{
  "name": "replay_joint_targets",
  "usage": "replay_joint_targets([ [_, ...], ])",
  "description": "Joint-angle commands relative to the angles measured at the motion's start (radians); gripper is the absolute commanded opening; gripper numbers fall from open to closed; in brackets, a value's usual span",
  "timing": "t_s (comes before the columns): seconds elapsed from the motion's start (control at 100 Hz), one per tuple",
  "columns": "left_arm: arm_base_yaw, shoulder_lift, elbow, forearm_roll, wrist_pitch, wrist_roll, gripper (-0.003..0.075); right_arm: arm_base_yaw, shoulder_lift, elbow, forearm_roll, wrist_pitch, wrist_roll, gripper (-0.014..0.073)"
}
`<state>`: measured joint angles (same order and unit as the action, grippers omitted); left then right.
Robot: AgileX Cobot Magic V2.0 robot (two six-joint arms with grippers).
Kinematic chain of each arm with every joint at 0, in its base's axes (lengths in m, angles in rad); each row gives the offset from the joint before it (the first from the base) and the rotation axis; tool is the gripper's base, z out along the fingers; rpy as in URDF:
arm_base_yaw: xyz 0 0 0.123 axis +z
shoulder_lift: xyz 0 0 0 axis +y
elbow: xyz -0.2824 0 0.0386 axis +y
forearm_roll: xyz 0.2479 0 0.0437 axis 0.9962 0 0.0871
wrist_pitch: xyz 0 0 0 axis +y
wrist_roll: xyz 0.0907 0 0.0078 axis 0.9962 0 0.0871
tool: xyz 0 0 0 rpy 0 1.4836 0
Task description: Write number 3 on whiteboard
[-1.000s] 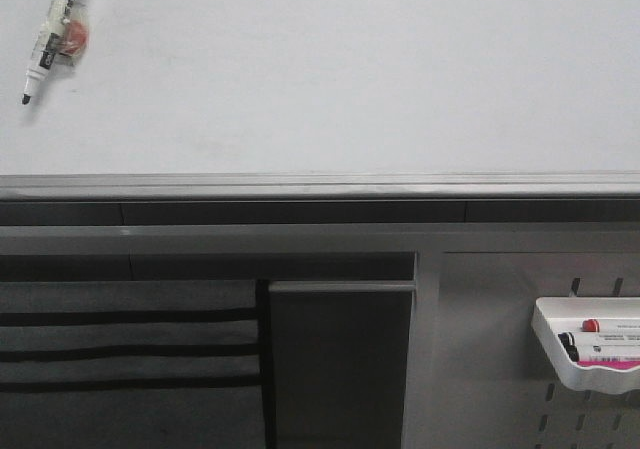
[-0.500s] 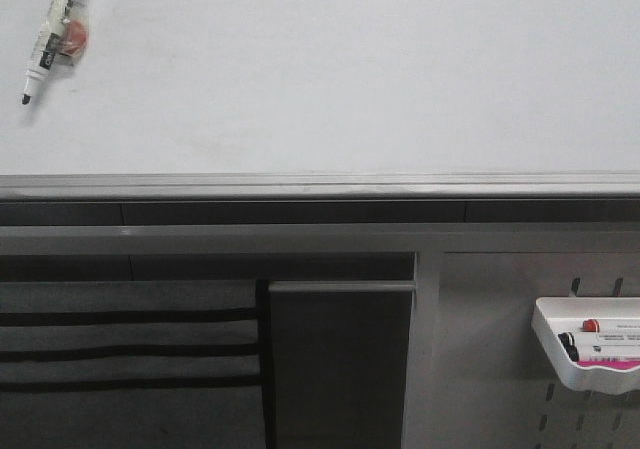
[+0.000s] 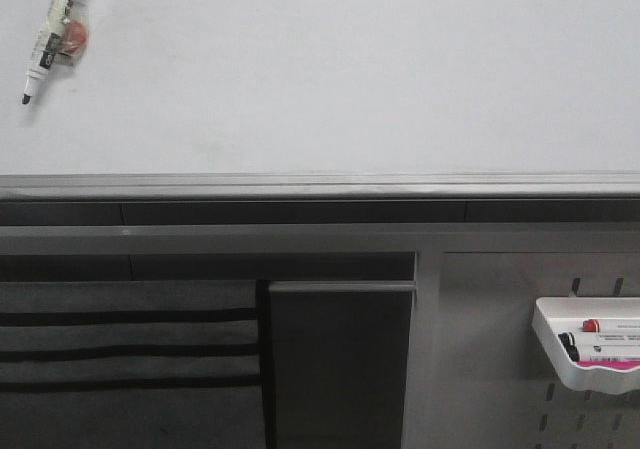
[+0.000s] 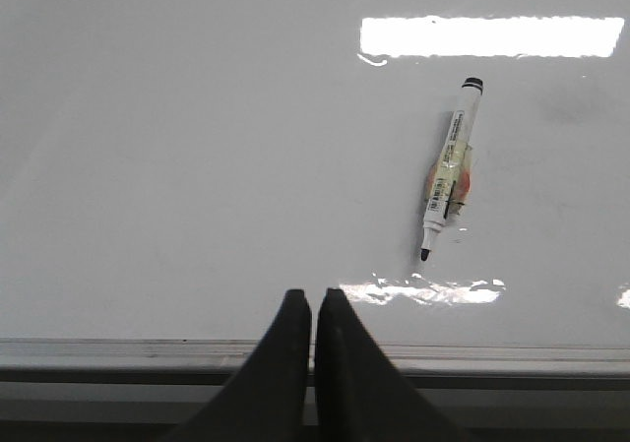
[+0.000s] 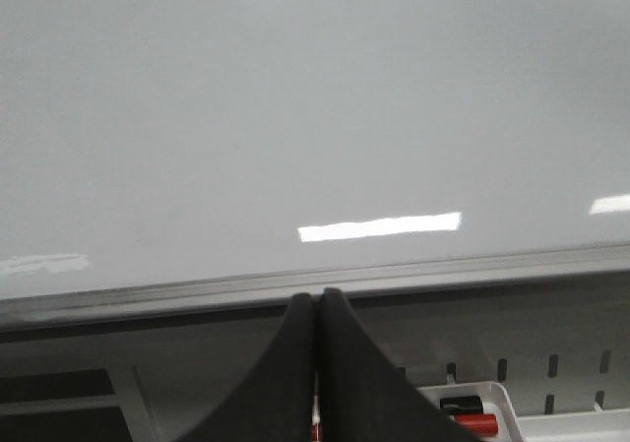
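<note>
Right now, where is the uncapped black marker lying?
In the front view, the marker lies on the whiteboard at its far left, tip toward the grey edge rail.

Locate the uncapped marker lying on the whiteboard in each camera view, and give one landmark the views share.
Front view: marker lies at the upper left of the whiteboard, tip toward the rail.
Left wrist view: marker lies right of centre, beyond the shut left gripper.
Right wrist view: not in it; only bare board past the shut right gripper.
Shared landmark: the board's grey edge rail, seen in all three.
</note>
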<state>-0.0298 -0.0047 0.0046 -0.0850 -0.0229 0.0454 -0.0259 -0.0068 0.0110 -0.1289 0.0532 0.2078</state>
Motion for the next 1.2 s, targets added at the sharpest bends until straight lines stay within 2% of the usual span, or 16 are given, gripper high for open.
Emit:
replay_joint_targets([
  [0.0, -0.008, -0.028, 0.007, -0.001, -0.076, -0.008, -0.002, 0.0, -0.016, 0.025, -0.013, -0.027, -0.004, -0.0068],
  [0.09, -0.008, -0.028, 0.007, -0.001, -0.078, -0.008, -0.002, 0.0, -0.016, 0.025, -0.013, 0.0, -0.004, -0.0068],
  [0.24, -0.008, -0.028, -0.002, -0.022, -0.082, -0.008, -0.002, 0.0, -0.016, 0.02, -0.011, -0.034, -0.004, -0.0068],
  [0.36, -0.01, -0.026, -0.067, -0.072, -0.047, -0.008, -0.002, 0.005, -0.016, -0.046, 0.012, 0.001, -0.004, -0.0068],
  [0.52, -0.01, 0.03, -0.235, -0.072, 0.1, -0.008, -0.002, 0.032, 0.019, -0.199, 0.025, 0.127, -0.004, -0.0068],
  [0.83, -0.01, 0.309, -0.518, -0.064, 0.429, 0.069, -0.002, 0.097, 0.3, -0.508, 0.025, 0.475, -0.018, -0.0068],
  [0.94, -0.01, 0.37, -0.541, -0.064, 0.441, 0.069, -0.002, 0.104, 0.38, -0.558, 0.025, 0.542, -0.018, -0.0068],
  [1.19, -0.01, 0.424, -0.541, -0.073, 0.426, 0.069, -0.002, 0.104, 0.442, -0.565, 0.036, 0.554, -0.018, -0.0068],
])
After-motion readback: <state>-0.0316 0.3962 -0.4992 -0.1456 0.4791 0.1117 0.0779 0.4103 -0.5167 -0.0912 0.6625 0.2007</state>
